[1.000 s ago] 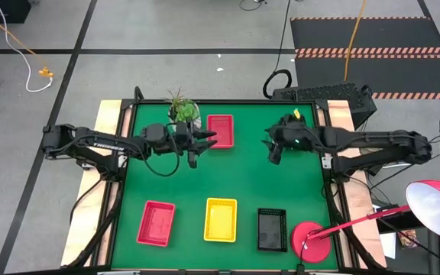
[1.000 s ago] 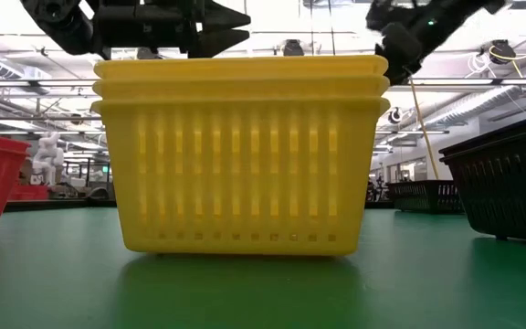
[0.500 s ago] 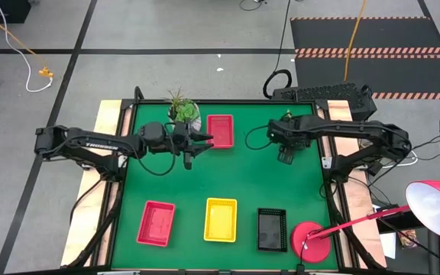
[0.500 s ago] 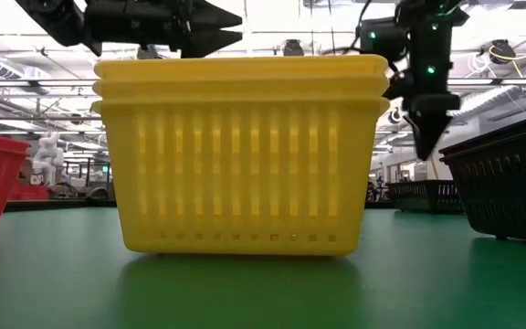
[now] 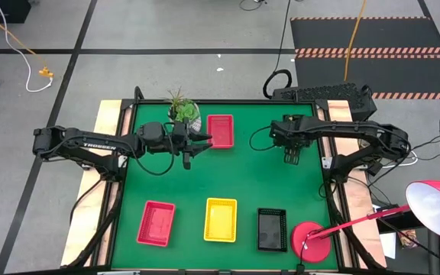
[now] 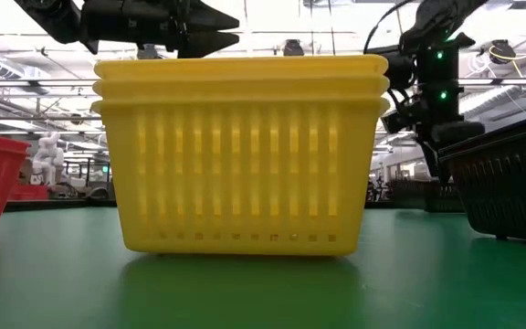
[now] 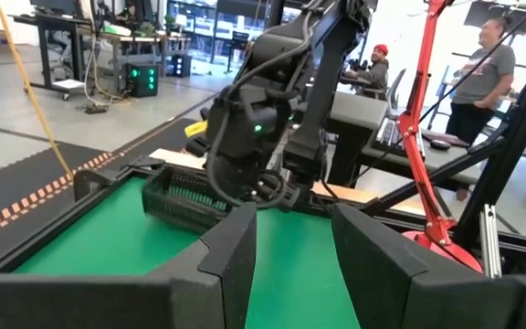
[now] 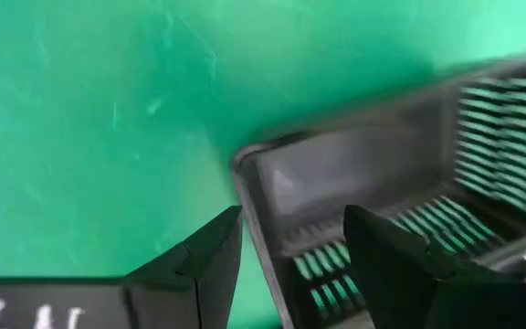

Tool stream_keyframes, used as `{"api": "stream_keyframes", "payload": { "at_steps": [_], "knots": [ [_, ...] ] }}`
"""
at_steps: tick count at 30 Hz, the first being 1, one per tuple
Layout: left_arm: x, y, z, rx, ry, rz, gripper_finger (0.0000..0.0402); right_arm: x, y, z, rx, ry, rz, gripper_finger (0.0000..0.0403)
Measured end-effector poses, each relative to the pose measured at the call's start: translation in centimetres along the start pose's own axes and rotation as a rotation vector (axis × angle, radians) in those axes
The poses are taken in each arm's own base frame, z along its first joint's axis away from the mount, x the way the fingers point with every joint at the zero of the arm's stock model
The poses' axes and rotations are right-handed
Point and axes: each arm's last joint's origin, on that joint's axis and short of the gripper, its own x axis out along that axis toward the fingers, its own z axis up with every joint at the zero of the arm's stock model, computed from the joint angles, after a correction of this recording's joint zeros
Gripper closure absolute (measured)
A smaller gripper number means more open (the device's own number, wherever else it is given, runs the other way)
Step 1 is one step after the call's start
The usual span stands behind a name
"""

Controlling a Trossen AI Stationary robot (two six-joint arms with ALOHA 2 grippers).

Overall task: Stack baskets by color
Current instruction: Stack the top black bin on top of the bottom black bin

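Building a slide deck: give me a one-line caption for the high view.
Left gripper and right gripper hover open over the green table; red, yellow and black baskets line the front.

High view: straight down over the whole green table (image 5: 243, 179). Low view: table height, very near the yellow baskets (image 6: 236, 151), facing the room; both views share them. Wrist views look past own fingers at a black basket (image 8: 382, 201).

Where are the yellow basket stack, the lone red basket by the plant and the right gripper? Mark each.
yellow basket stack (image 5: 221, 219): high view, inside floor.
lone red basket (image 5: 220, 130): high view, inside floor.
right gripper (image 5: 291, 159): high view, between fingertips.
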Motion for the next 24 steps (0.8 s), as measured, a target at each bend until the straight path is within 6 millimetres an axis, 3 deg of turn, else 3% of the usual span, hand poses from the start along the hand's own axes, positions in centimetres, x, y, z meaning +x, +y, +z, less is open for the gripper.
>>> {"api": "stream_keyframes", "payload": {
  "at_steps": [8,24],
  "knots": [
    [0.0,0.0,-0.2,0.006,0.021,0.001,0.0254,1.9,-0.2,-1.0,0.010,0.029,0.075,0.0215],
    [0.0,0.0,-0.2,0.008,0.023,0.002,0.0254,2.3,-1.7,-0.4,0.072,-0.069,0.086,0.0216]
  ]
}}
